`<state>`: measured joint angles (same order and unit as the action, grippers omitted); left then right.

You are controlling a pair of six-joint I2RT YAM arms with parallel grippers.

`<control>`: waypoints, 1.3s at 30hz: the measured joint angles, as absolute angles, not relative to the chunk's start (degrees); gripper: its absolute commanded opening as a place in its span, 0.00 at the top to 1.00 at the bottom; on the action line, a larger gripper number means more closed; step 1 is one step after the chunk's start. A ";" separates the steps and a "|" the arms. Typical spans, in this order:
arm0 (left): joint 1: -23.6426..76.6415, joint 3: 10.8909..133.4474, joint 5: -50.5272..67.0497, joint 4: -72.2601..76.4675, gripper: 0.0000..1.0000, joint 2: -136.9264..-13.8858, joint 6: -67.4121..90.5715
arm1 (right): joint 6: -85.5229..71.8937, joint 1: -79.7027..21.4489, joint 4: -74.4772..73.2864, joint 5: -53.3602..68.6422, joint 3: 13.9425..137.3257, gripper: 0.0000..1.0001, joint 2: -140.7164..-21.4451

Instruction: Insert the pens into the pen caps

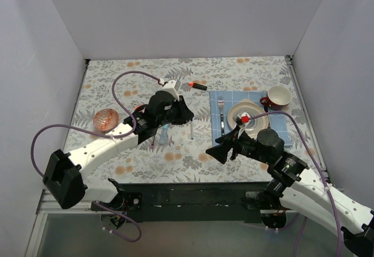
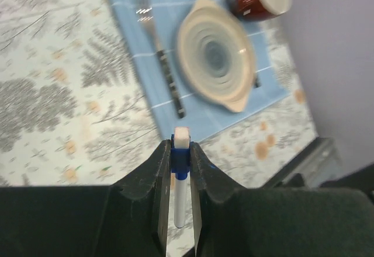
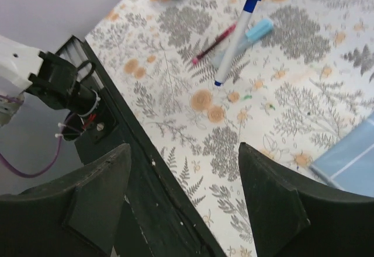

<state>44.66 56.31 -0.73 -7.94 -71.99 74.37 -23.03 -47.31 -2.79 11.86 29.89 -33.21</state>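
My left gripper (image 1: pixel 188 117) is shut on a thin white pen (image 2: pixel 180 201) with a dark blue cap (image 2: pixel 181 155) on it, pinched at the cap. The pen (image 1: pixel 191 129) hangs down over the floral tablecloth. In the right wrist view the same white pen (image 3: pixel 232 44) slants above a light-blue marker (image 3: pixel 258 31) and a thin maroon-red pen (image 3: pixel 213 44), both lying on the cloth. A black marker with an orange-red end (image 1: pixel 198 86) lies further back. My right gripper (image 1: pixel 225 146) stands wide open and holds nothing, near the table's front edge (image 3: pixel 184 198).
A blue placemat (image 1: pixel 231 98) on the right carries a silver fork (image 1: pixel 221 112), a beige plate (image 1: pixel 255 122) and a red cup (image 1: pixel 279 97). An orange patterned bowl (image 1: pixel 106 119) sits at the left. The black base rail (image 3: pixel 152 187) runs along the near table edge.
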 measured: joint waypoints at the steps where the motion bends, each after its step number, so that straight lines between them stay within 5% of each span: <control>1: 44.10 57.21 -1.23 -10.63 1.00 -73.76 73.56 | -23.79 -47.31 -2.92 11.88 28.69 0.19 -33.26; 13: 40.60 57.69 -4.97 -24.49 0.98 -97.27 71.46 | -25.39 -47.31 -2.26 12.93 26.79 0.19 -36.56; 22: 40.60 62.02 -8.27 -27.70 0.37 -100.09 72.01 | -25.34 -47.31 -1.61 12.93 26.76 0.19 -34.70; 30: 40.60 69.84 -12.88 -30.00 0.16 -100.03 73.56 | -25.36 -47.31 -2.79 8.23 27.66 0.21 -37.98; 39: 36.99 74.56 -14.13 -24.29 0.12 -100.03 74.85 | -22.26 -47.07 -4.51 1.06 36.47 0.20 -49.17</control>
<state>36.99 74.56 -14.13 -24.29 -100.03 74.85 -22.26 -47.07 -4.51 1.06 36.47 -49.17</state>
